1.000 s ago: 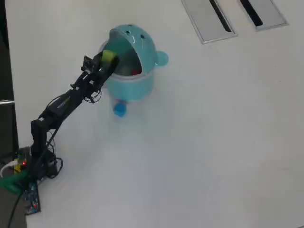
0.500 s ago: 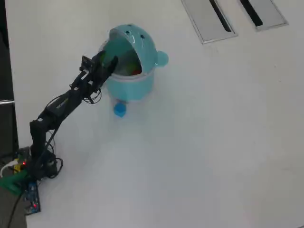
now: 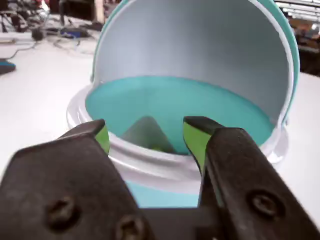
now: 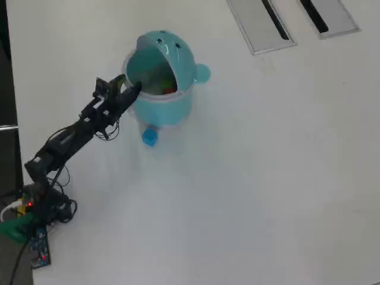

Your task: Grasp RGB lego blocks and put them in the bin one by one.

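Observation:
In the overhead view the teal bin (image 4: 178, 59) stands with its domed hood at the back. A red block (image 4: 170, 90) lies inside it, with a yellow-green block (image 4: 155, 88) dimly visible beside it. The blue block (image 4: 149, 137) rests on the white table just in front of the bin. My gripper (image 4: 128, 91) hovers at the bin's left rim, outside the opening. In the wrist view my gripper (image 3: 147, 134) is open with nothing between its green pads (image 3: 196, 140). Through the gap I see the bin's white rim (image 3: 165, 161) and teal inside.
Two grey panels with dark slots (image 4: 261, 24) lie at the table's top right. The arm's base with wires and a circuit board (image 4: 35, 228) sits at the lower left, by the table's dark left edge (image 4: 5, 89).
The yellow-green block left the gripper and now lies in the bin. The gripper has opened and drawn back to the left, from over the opening to outside the rim.

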`<state>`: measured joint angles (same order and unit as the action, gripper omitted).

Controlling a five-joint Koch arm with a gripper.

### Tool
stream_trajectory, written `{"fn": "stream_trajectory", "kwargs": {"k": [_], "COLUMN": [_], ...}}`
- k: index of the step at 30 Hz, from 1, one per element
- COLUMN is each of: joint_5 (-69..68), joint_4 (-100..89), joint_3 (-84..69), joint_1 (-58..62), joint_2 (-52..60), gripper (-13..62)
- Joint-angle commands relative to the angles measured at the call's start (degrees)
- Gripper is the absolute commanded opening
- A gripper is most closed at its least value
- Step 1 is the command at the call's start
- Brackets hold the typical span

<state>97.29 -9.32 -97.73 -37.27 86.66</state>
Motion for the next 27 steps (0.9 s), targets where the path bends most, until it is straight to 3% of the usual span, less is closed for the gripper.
{"fn": "stream_trajectory", "kwargs": {"k": [1,14,27], "joint_5": [1.2,-1.0,-8.0], "joint_4": [-3.1,-5.0,-4.0], "joint_3": [0.2,-21.8,-33.6], "joint_1": [0.3,0.9,-3.2], "joint_2": [5.3,22.6,31.9], "gripper": [27.0,27.1,34.4]}}
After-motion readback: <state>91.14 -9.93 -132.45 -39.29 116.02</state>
